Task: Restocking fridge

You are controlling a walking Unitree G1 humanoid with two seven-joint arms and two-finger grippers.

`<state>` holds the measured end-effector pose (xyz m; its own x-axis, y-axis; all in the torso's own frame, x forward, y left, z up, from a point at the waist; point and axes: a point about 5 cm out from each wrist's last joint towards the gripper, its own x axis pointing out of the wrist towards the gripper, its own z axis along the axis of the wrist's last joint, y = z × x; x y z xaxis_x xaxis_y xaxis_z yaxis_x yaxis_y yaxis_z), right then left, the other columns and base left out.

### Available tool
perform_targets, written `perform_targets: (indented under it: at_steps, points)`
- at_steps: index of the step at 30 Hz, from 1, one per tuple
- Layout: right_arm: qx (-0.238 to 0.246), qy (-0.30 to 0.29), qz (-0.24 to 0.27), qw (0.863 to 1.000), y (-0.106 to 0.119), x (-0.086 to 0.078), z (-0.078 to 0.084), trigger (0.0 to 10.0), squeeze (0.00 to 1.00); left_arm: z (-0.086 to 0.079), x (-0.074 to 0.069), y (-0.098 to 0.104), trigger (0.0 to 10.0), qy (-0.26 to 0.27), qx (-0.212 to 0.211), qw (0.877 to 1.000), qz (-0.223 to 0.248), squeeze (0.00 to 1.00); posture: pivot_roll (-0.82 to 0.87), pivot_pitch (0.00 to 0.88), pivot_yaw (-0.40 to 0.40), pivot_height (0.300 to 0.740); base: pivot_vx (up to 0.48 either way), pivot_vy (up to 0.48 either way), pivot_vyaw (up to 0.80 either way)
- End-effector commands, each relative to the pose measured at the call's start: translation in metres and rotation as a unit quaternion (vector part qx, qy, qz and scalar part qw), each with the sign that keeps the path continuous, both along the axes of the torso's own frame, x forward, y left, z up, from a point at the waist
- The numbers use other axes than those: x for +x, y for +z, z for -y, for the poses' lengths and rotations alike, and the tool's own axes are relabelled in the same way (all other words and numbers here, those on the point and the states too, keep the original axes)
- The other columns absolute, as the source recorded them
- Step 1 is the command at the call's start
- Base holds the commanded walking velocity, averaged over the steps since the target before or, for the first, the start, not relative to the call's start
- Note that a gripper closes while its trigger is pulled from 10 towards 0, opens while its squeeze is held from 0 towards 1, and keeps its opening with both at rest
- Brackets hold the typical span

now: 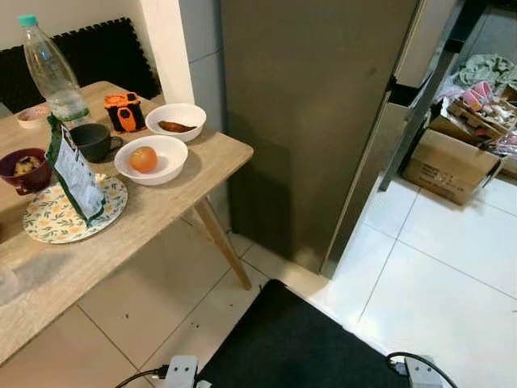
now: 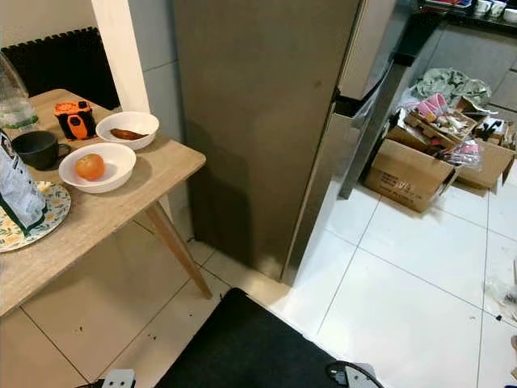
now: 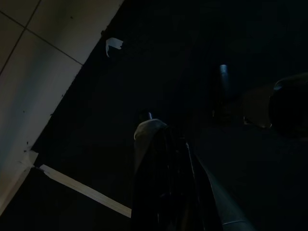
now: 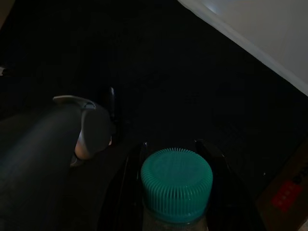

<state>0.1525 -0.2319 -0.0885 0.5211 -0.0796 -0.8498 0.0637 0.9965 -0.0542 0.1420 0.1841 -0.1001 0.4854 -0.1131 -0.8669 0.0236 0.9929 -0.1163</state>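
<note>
1. A tiled kitchen floor [image 2: 404,299] runs from a wooden table [image 1: 161,206] to a tall grey fridge [image 1: 315,121], whose doors look closed from here. A black mat [image 1: 299,343] lies under me, and cardboard boxes [image 2: 408,174] of clutter sit on the floor past the fridge.

2. My right pincer [image 4: 175,159] hangs low over the mat, its two black fingers standing on either side of a bottle with a teal cap [image 4: 176,183], just under the cap. I judge this to be what I am restocking.

3. My left pincer [image 3: 166,159] holds something in deep shade; I cannot tell what it is.

4. More stock waits on the table: a white bowl with an orange fruit [image 1: 150,159] near the front edge, a second white bowl [image 1: 175,121] behind it near the far corner, a water bottle [image 1: 52,71] at the back edge, a dark mug [image 1: 92,141], and a snack bag [image 1: 74,174] leaning on a floral plate [image 1: 60,218].

5. Risks, as I judge them:
   - Held only at the neck, the bottle could swing or slip as I walk.
   - With the door closed, I need a free pincer for it; tugging with a loaded arm could drop the bottle.

   - Turning close to the table corner could knock the bowls.
</note>
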Motion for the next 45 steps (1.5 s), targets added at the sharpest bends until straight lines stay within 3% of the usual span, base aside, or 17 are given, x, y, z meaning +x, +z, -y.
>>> perform_targets:
  at_steps: [1,45]
  points:
    - [0.001,-0.004,-0.002,1.000,-0.0012,-0.0038,0.0007,10.0,0.00,0.0015,-0.0073,-0.0029,10.0,0.002,-0.006,1.000,-0.015,0.00,-0.03,0.084,-0.022,0.740,0.262,-0.398,0.00]
    - [0.004,0.007,-0.006,1.000,-0.0029,-0.0062,-0.0029,10.0,0.00,0.0048,-0.0068,-0.0030,10.0,-0.006,-0.009,1.000,-0.015,0.00,-0.04,0.087,-0.022,0.740,0.266,-0.390,0.00]
